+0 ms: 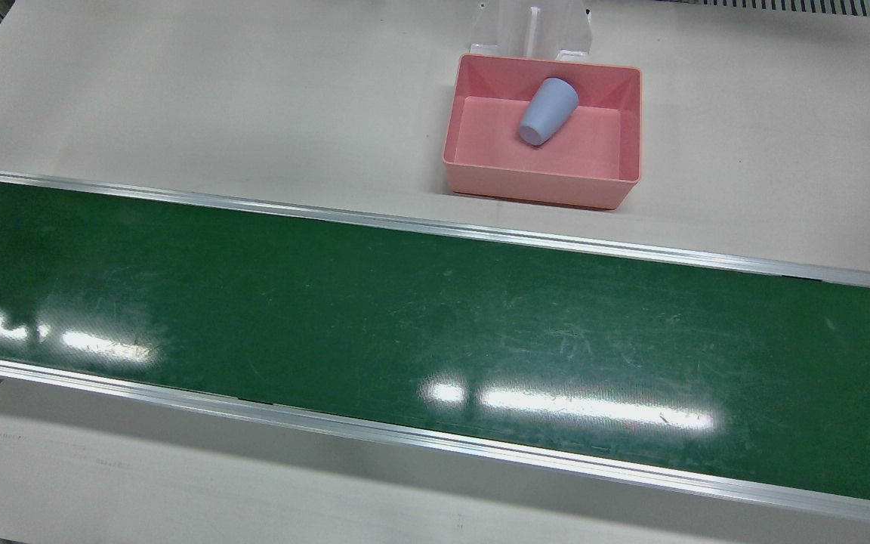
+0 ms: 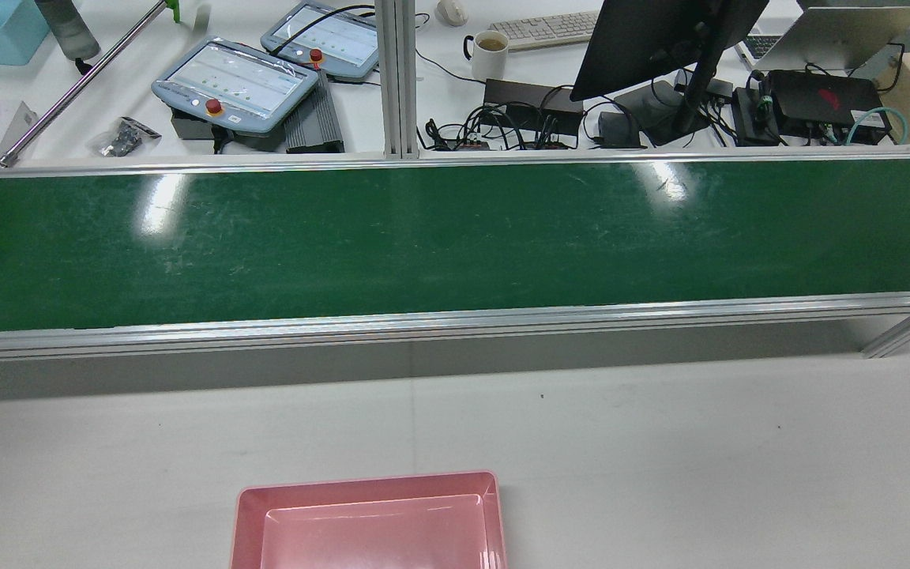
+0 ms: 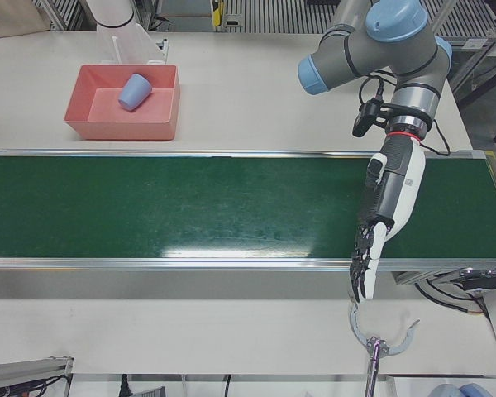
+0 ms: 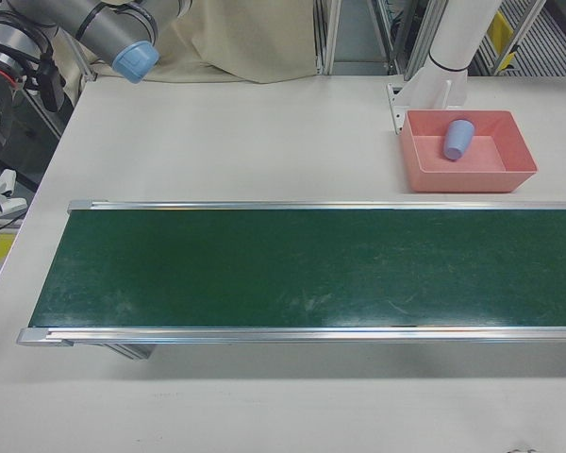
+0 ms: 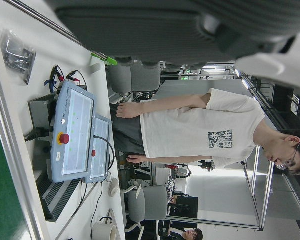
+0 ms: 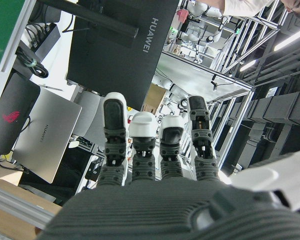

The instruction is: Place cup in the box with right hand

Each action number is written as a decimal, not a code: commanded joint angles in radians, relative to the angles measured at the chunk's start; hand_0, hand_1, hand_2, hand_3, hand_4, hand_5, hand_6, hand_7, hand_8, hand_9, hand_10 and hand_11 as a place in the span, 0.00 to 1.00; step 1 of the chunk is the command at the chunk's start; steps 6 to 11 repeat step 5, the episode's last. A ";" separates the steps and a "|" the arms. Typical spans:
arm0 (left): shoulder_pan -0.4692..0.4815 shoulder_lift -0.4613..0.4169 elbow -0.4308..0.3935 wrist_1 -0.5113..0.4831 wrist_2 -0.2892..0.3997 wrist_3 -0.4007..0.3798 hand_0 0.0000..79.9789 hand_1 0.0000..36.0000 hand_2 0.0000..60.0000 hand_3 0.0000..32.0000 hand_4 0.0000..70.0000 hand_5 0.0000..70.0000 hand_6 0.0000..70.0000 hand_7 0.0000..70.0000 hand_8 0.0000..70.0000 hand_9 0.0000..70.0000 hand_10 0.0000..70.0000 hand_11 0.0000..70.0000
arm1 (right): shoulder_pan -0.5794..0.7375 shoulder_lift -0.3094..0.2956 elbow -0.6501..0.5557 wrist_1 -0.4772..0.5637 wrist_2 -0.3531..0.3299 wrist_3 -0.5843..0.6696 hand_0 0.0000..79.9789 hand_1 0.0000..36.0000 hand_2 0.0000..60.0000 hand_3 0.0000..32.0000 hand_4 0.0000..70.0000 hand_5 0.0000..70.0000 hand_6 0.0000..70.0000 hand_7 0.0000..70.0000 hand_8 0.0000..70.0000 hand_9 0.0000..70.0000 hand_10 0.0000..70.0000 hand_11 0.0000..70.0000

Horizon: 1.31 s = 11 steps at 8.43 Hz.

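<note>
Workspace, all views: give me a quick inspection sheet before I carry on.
Surface: green conveyor belt bare; white table around it.
Job's things: blue cup lying on its side inside the pink box.
Clutter: nothing seen on the work table.
Hands: left hand hangs over the belt's end, fingers straight, empty; right hand open, empty.
Cables: black cable at the left wrist.
Surroundings: teach pendants, mug, monitor, a person standing behind.
</note>
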<state>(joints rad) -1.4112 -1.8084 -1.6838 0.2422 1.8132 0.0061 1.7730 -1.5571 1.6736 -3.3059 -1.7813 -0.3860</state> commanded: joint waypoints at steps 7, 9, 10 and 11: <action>0.000 0.000 -0.001 0.000 0.000 0.000 0.00 0.00 0.00 0.00 0.00 0.00 0.00 0.00 0.00 0.00 0.00 0.00 | -0.021 0.084 -0.204 0.138 0.010 0.001 0.00 0.00 0.44 0.00 0.55 0.09 0.55 1.00 0.94 1.00 0.56 0.75; 0.000 0.000 -0.001 0.000 0.000 0.000 0.00 0.00 0.00 0.00 0.00 0.00 0.00 0.00 0.00 0.00 0.00 0.00 | -0.021 0.084 -0.204 0.138 0.010 0.001 0.00 0.00 0.44 0.00 0.55 0.09 0.55 1.00 0.94 1.00 0.56 0.75; 0.000 0.000 -0.001 0.000 0.000 0.000 0.00 0.00 0.00 0.00 0.00 0.00 0.00 0.00 0.00 0.00 0.00 0.00 | -0.021 0.084 -0.204 0.138 0.010 0.001 0.00 0.00 0.44 0.00 0.55 0.09 0.55 1.00 0.94 1.00 0.56 0.75; 0.000 0.000 -0.001 0.000 0.000 0.000 0.00 0.00 0.00 0.00 0.00 0.00 0.00 0.00 0.00 0.00 0.00 0.00 | -0.021 0.084 -0.204 0.138 0.010 0.001 0.00 0.00 0.44 0.00 0.55 0.09 0.55 1.00 0.94 1.00 0.56 0.75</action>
